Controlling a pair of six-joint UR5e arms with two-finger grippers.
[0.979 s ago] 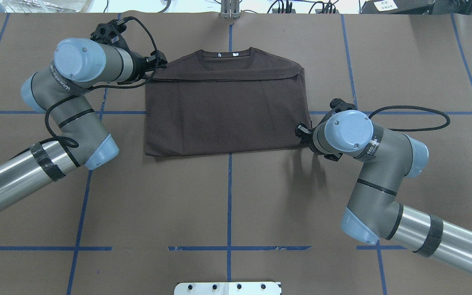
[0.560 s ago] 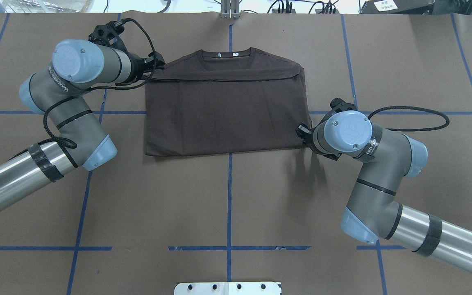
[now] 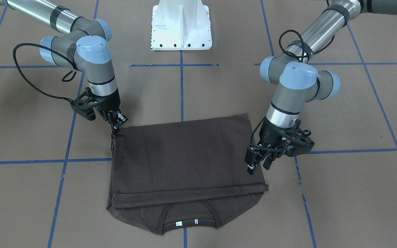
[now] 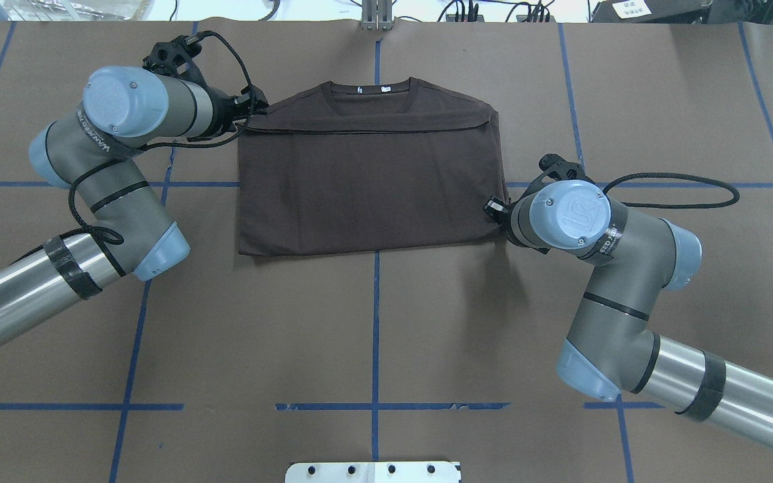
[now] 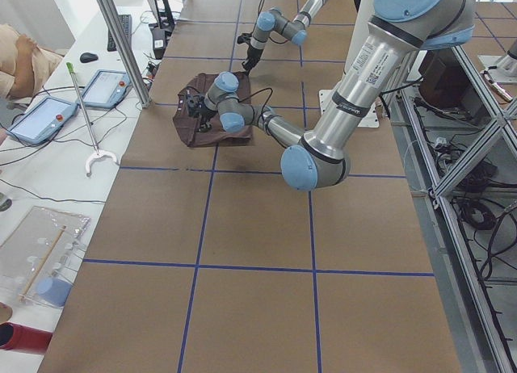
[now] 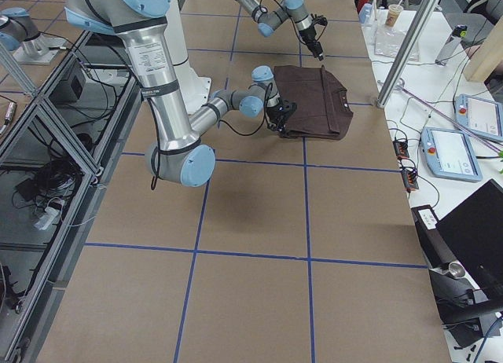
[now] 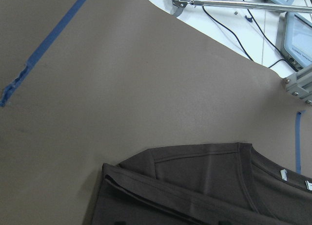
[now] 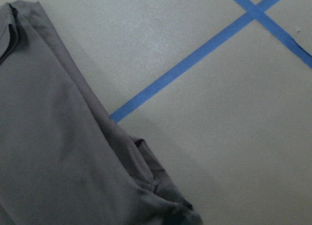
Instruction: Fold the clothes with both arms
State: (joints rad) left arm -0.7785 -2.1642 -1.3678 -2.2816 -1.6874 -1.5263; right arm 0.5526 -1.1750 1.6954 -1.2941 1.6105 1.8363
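The right gripper (image 3: 115,128) has moved a little away from the robot beside the dark brown short-sleeved T-shirt (image 4: 366,181), while the left gripper (image 3: 257,164) has barely shifted. The T-shirt lies flat on the brown paper-covered table (image 4: 373,322), folded into a rectangle. Its ribbed round collar (image 4: 372,88) points away from the robot. The right gripper's fingers are together at the shirt's near corner on that side and seem to pinch the fabric. The left gripper's fingers stand apart just above the opposite edge, near the folded-up hem.
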